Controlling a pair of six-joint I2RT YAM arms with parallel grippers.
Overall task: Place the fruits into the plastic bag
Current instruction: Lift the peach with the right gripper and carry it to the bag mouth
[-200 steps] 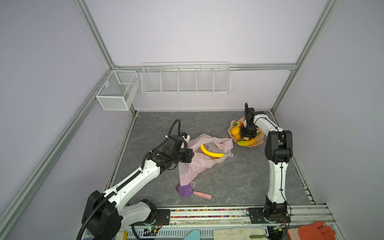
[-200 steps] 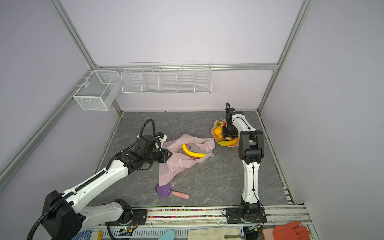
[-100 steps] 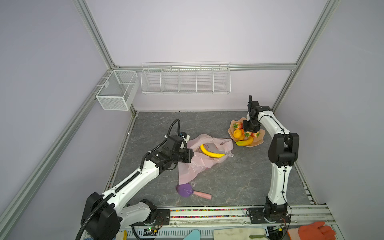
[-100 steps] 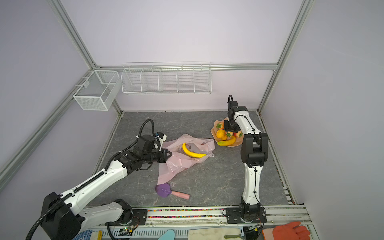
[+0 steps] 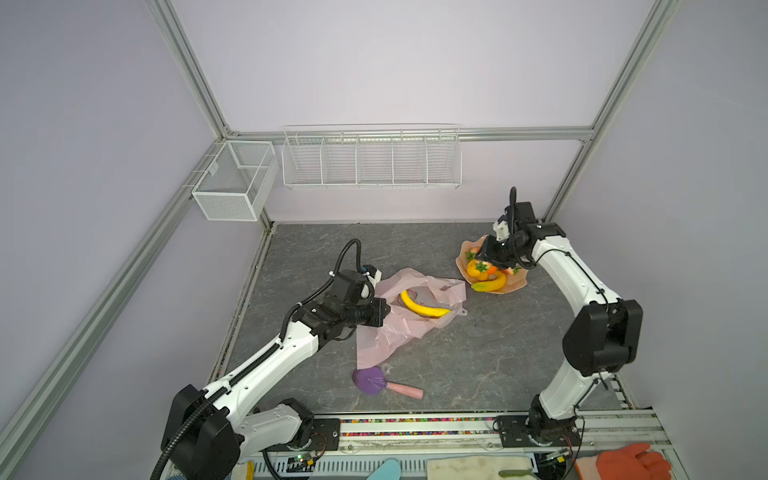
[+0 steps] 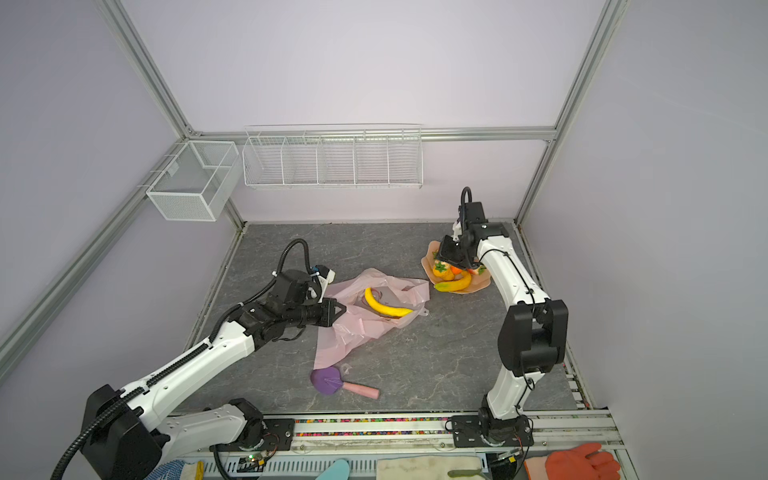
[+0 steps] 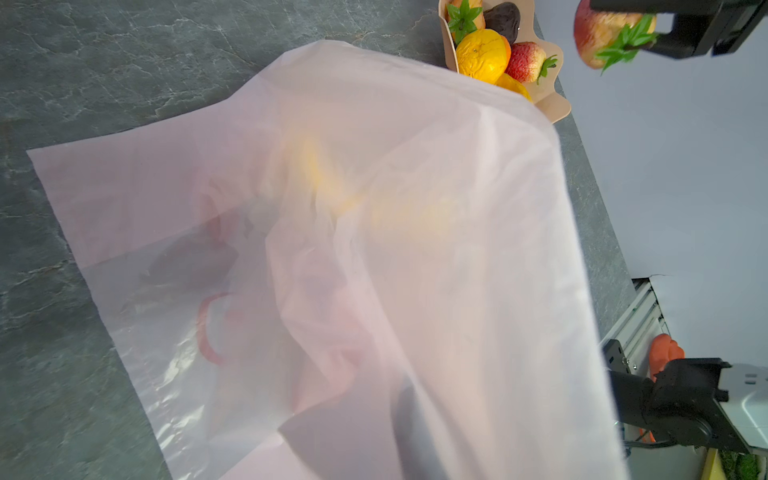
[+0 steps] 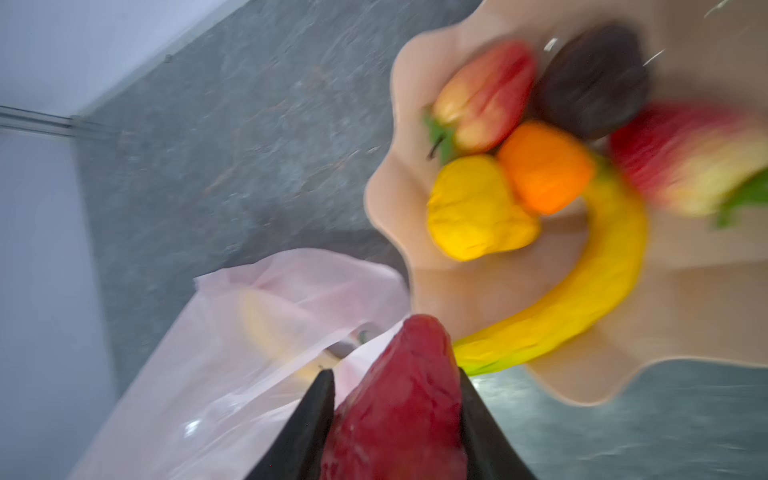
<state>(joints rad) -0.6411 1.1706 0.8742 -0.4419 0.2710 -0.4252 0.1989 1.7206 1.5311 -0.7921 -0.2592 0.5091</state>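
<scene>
The left claw (image 5: 385, 312) is fully closed and, as far as the hazy wrist view lets me judge, pinches the rim of the plastic bag (image 5: 376, 348), which lies mid-table with one banana (image 5: 419, 308) inside, while further right the right claw (image 8: 395, 374), partly closed, grips a red strawberry (image 8: 399, 428) just above the bowl (image 5: 517, 286) holding the other fruits (image 5: 473, 269).

This was a robotics lab test cell. A mounting rail (image 5: 415, 432) ran along the front edge, and two white robot arms, the left arm (image 5: 266, 361) and the right arm (image 5: 569, 274), were bolted to it. Behind the rail lay a grey stone-look tabletop (image 5: 478, 357), boxed in by plain lilac walls (image 5: 395, 62) and aluminium frame posts (image 5: 191, 70). On the wall farthest from the rail hung a white wire rack (image 5: 372, 162), and on the left wall a mesh box (image 5: 226, 199). Toy fruits (image 5: 476, 269) sat beyond the rail, and an orange work glove (image 5: 623, 463) lay on its near side.
</scene>
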